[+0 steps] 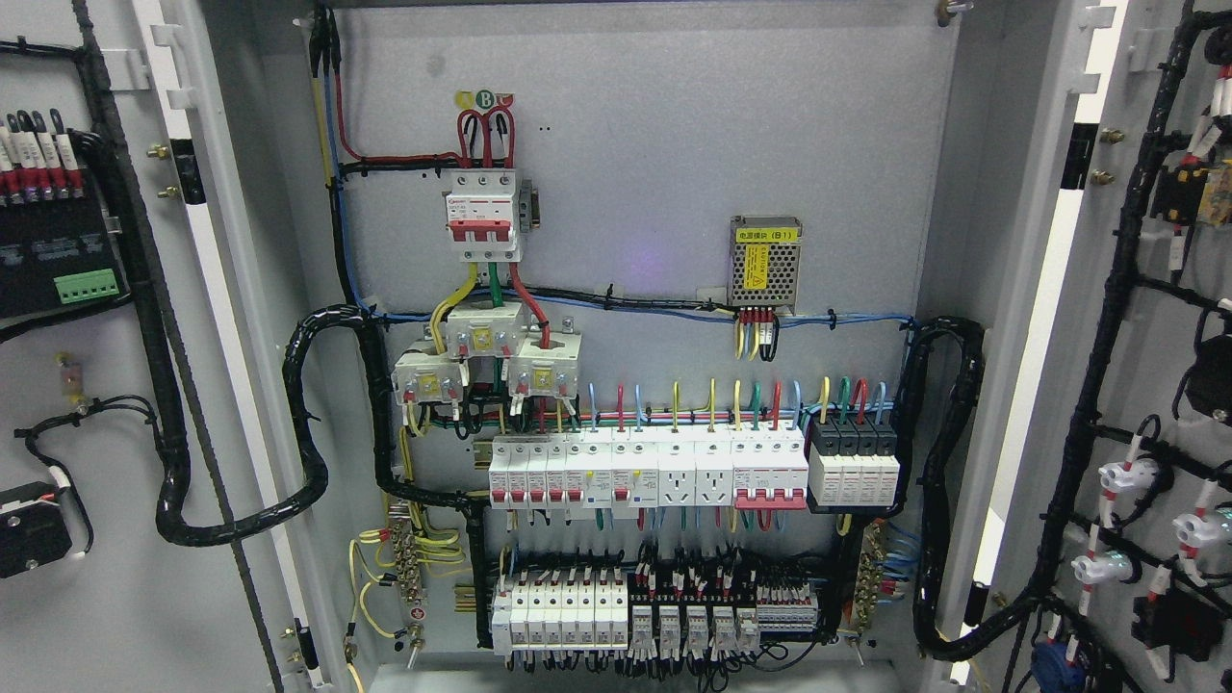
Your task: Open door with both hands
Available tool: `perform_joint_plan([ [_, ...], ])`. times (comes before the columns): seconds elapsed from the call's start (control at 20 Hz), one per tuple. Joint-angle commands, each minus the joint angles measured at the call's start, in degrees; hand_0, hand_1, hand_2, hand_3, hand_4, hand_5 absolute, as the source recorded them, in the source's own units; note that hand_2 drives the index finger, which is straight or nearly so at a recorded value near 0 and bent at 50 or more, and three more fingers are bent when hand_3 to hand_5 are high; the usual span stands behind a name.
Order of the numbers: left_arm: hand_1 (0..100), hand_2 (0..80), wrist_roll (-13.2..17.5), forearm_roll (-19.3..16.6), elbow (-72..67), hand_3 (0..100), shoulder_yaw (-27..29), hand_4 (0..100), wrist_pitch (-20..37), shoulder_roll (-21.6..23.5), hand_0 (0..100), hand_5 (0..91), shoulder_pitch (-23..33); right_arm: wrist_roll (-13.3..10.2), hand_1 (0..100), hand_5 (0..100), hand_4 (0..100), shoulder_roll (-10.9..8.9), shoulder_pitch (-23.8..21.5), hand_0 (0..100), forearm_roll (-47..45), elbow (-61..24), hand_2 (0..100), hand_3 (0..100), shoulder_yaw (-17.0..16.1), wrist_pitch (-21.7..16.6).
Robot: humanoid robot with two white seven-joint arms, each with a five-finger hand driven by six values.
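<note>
Cabinet, both doors open: left door (106,385), right door (1145,366). Breakers (645,472) on back panel (654,125). No robot hand visible; state indeterminable.

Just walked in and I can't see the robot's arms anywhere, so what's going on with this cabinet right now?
Nothing is being handled at this moment: neither robot hand is in the head view. Both doors already stand open, the left door swung out at the left edge and the right door at the right. The inside is fully exposed, with the main breaker up top and rows of smaller breakers below.
</note>
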State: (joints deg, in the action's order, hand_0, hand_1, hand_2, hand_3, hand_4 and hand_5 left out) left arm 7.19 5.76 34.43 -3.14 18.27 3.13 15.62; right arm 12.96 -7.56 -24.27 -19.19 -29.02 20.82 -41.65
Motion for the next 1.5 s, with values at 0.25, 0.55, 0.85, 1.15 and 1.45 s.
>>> perform_joint_plan([
  [0.25, 0, 0.0, -0.16, -0.31, -32.65, 0, -0.29, 3, 0.02, -5.07, 0, 0.0, -7.79, -7.42, 0, 0, 0, 8.79, 5.11, 11, 0.56, 16.45, 0, 0, -9.13, 14.47],
  [0.55, 0, 0.0, -0.24, -0.31, -36.63, 0, -0.29, 3, -2.44, -5.51, 0, 0.0, -8.68, -9.88, 0, 0, 0, 9.76, 9.23, 11, 2.14, 18.73, 0, 0, -9.74, 23.19],
  [0.85, 0, 0.0, -0.24, -0.31, -36.8, 0, 0.15, 3, -8.76, -5.51, 0, 0.0, -8.76, -11.47, 0, 0, 0, 11.17, 13.11, 11, 2.67, 23.57, 0, 0, -8.86, 25.74],
  [1.15, 0, 0.0, -0.24, -0.22, -36.63, 0, 0.32, 3, -12.38, -5.51, 0, 0.0, -8.76, -12.7, 0, 0, 0, 11.17, 13.99, 11, 6.1, 23.83, 0, 0, -8.95, 29.78],
  [1.45, 0, 0.0, -0.16, -0.22, -36.36, 0, 0.32, 3, -15.19, -5.51, 0, 0.0, -8.85, -13.05, 0, 0, 0, 11.26, 15.04, 11, 8.91, 24.27, 0, 0, -8.69, 34.79],
])
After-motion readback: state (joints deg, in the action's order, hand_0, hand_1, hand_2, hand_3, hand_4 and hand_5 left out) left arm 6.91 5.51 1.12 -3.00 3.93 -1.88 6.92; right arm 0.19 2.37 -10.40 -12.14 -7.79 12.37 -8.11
